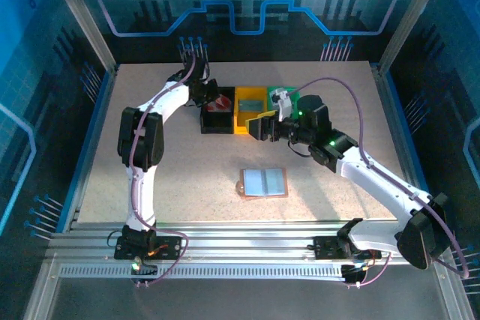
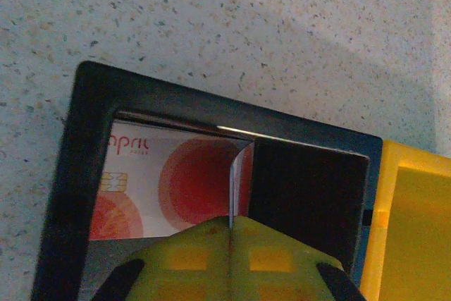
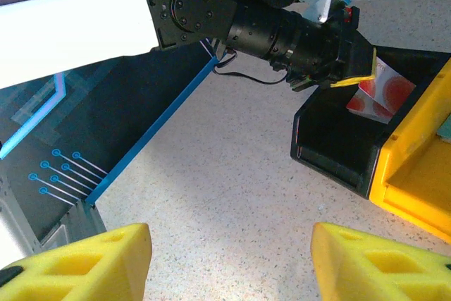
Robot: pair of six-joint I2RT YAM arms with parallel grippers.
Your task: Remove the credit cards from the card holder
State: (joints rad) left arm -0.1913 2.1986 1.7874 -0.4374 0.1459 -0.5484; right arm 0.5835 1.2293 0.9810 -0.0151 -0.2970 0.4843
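The left arm rises from its base at the near left corner and bends at the elbow. Its white forearm stretches away and to the right, so that the wrist hangs over the black bin (image 2: pixel 211 107). The left claw (image 2: pixel 230 234) points down into this bin. Its fingers are pressed together and clamped on the top edge of the red card (image 2: pixel 169 188). The card hangs tilted inside the bin, and the left wrist view shows it nearly edge-on. It is not possible to tell if its lower edge touches the bin floor.

The right arm comes from the near right corner. Its elbow sits low near the table (image 1: pixel 165 185) edge, the white forearm runs away and to the left, and the black wrist is turned leftward. The right claw (image 1: pixel 259 127) hovers above the table just in front of the yellow bin (image 3: pixel 409 174). Its fingers stand well apart, with nothing between them.

The card holder (image 1: pixel 262 182) lies open and flat near the middle of the table with its grey-blue lining up. It is nearer to the arm bases than the bins are and apart from both claws. The teal card (image 1: pixel 251 100) lies in the yellow bin, which stands against the right side of the black bin.
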